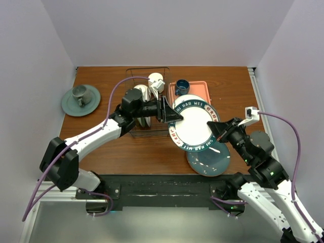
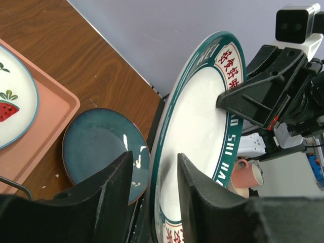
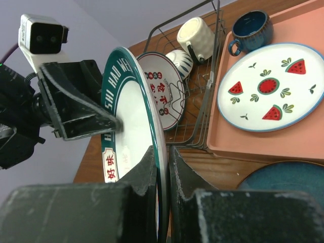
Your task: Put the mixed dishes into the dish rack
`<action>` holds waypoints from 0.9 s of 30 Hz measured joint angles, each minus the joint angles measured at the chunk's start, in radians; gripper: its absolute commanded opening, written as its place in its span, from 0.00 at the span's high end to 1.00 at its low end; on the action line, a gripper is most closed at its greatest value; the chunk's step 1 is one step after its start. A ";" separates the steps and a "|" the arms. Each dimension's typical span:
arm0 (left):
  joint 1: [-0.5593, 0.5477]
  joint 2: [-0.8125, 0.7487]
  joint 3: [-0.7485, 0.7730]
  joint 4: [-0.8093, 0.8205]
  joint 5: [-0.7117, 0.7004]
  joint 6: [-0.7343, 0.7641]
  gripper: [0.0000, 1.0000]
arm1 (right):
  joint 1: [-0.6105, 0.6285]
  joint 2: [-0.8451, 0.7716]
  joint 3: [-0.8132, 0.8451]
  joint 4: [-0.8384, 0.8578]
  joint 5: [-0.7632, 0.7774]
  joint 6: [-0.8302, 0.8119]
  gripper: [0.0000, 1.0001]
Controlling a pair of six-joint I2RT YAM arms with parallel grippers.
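Two arms, one plate: the teal-rimmed plate [image 1: 195,126] hangs in the air just right of the dish rack [image 1: 127,83].
The right gripper [image 1: 216,129] is clamped tight on the plate's right rim, fingers pressed to both faces. The left gripper [image 1: 171,115] straddles the left rim, but a gap shows beside one finger [image 2: 109,197], so I cannot tell if it bites. The plate is held roughly flat, over the near end of the pink tray [image 1: 202,87] and a dark blue plate [image 1: 210,163] lying on the table. Inside the rack sit a cream mug [image 1: 156,80] and another patterned plate [image 3: 161,90].
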 measured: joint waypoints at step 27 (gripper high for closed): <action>0.011 -0.154 0.296 -0.761 -0.728 0.244 1.00 | 0.000 0.188 0.054 -0.185 0.249 -0.005 0.15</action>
